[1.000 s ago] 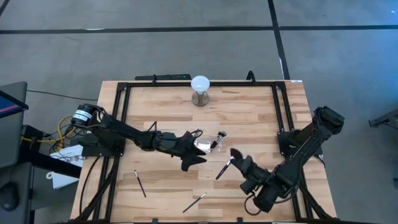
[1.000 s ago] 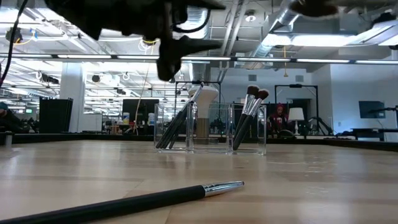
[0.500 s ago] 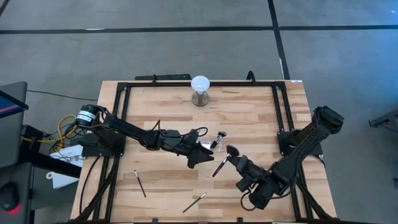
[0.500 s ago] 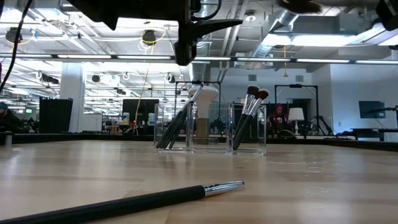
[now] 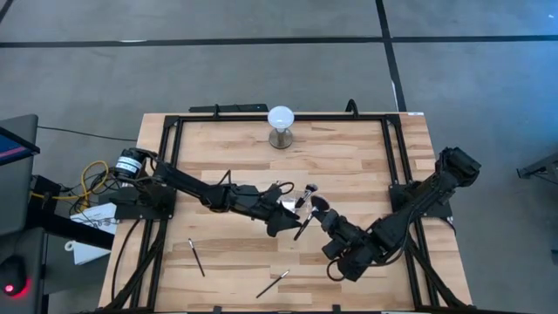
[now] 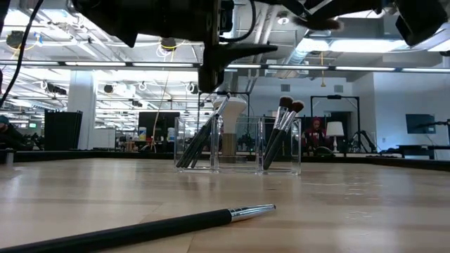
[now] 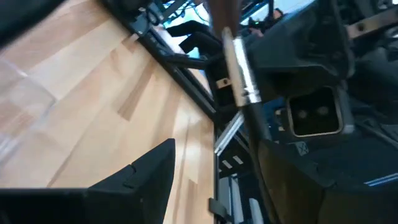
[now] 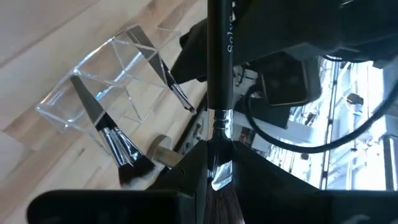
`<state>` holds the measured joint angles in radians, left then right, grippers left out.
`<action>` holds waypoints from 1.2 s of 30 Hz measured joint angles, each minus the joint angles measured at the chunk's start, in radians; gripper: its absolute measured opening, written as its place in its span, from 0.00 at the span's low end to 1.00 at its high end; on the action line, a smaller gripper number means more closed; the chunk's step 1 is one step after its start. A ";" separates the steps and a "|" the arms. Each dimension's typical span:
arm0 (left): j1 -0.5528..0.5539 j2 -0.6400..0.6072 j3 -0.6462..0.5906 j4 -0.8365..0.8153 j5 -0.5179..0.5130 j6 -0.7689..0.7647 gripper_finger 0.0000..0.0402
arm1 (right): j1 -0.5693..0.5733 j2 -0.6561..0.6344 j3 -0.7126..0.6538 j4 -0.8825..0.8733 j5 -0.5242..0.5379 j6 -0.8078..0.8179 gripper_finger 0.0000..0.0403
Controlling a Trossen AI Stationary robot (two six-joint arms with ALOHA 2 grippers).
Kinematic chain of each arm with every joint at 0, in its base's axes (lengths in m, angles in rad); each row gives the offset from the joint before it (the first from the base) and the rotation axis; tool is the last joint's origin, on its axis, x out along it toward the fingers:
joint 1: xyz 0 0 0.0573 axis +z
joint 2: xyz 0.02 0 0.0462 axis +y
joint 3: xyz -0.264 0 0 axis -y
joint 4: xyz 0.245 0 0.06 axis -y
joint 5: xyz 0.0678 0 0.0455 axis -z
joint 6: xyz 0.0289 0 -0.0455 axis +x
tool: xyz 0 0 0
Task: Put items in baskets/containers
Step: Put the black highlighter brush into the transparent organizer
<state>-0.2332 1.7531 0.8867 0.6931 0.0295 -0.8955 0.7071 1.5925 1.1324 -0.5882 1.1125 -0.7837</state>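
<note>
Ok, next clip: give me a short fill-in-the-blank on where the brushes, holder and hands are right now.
1. The right hand is shut on a makeup brush, beside the clear ____.
2. The left hand holds nothing; its fingers are ____.
3. In the high view, ____ loose brushes lie on the table nearer the front edge.
4. The white globe stands at the table's ____ edge.

Missing words: holder; open; two; far

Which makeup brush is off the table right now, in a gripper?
The black-headed brush clamped in the right gripper, beside the clear holder. Two others lie flat on the table.
</note>
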 joint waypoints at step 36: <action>-0.006 -0.001 0.018 -0.058 -0.034 0.113 0.50 | -0.082 0.000 0.000 0.088 -0.066 -0.089 0.14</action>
<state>-0.2394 1.7517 0.9043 0.6353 -0.0045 -0.7825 0.6251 1.5925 1.1324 -0.5007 1.0469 -0.8726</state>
